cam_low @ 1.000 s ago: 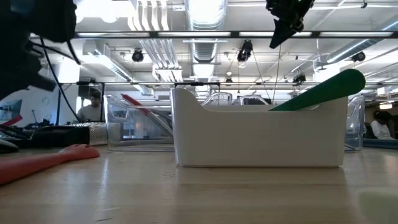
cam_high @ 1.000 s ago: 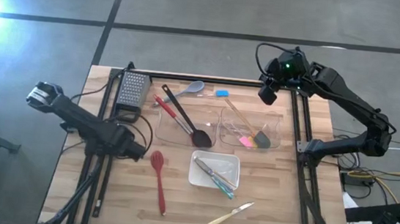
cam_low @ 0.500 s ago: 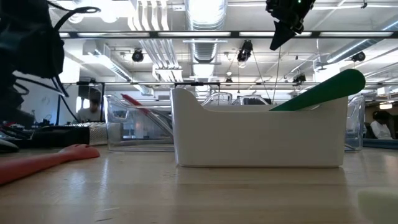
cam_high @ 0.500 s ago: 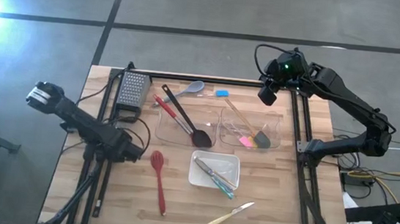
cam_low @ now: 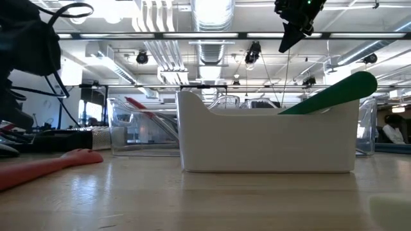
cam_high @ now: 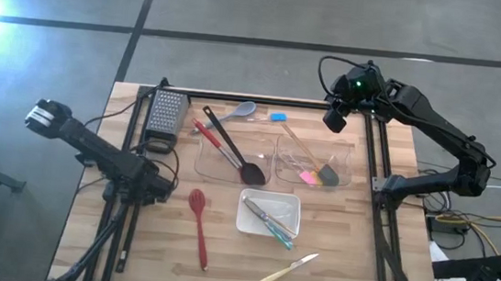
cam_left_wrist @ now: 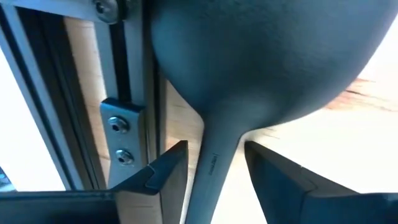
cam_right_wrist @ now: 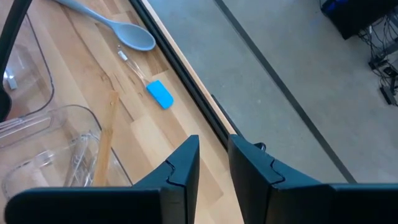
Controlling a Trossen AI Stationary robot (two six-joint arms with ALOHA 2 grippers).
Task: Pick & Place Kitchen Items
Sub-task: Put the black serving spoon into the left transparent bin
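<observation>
From above, the left gripper (cam_high: 161, 185) is seen low at the table's left edge, just beside the red spoon (cam_high: 197, 221), while the right gripper (cam_high: 335, 119) is held over the far right corner; ladles (cam_high: 231, 150) rest across one clear bin (cam_high: 204, 159), spatulas lie in the other bin (cam_high: 345, 164), and knives lie in the white tray (cam_high: 251, 218). In the left wrist view, spread jaws are seen on either side of a dark ladle handle (cam_left_wrist: 208, 174), apart from it. In the right wrist view, narrowly parted, empty jaws are shown off to the side of the grey spoon (cam_right_wrist: 118, 27) and blue spatula (cam_right_wrist: 159, 93).
</observation>
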